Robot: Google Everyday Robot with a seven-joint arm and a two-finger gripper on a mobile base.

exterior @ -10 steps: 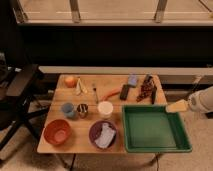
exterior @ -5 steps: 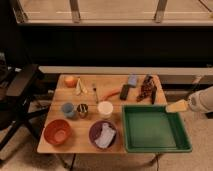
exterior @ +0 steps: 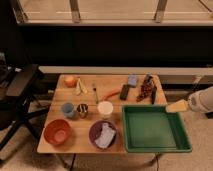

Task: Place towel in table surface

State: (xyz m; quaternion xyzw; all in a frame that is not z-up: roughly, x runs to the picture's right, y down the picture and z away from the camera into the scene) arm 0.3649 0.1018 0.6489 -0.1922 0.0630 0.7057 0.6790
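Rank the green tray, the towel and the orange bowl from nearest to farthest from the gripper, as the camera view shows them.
The gripper hangs at the right, by the tray's far right corner.
1. green tray: right side, right next to the gripper.
2. towel: front centre, lying in the purple bowl.
3. orange bowl: front left corner.

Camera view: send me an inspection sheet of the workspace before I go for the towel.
Surface: table surface, wooden planks, bare patches between items.
Job's things: towel lies crumpled in the purple bowl, not yet on the table.
Clutter: orange bowl, white cup, carrot, green tray.
Grippers: gripper open, empty, at the green tray's far corner.
Cables: nothing seen.
Surroundings: black chair beside the table.
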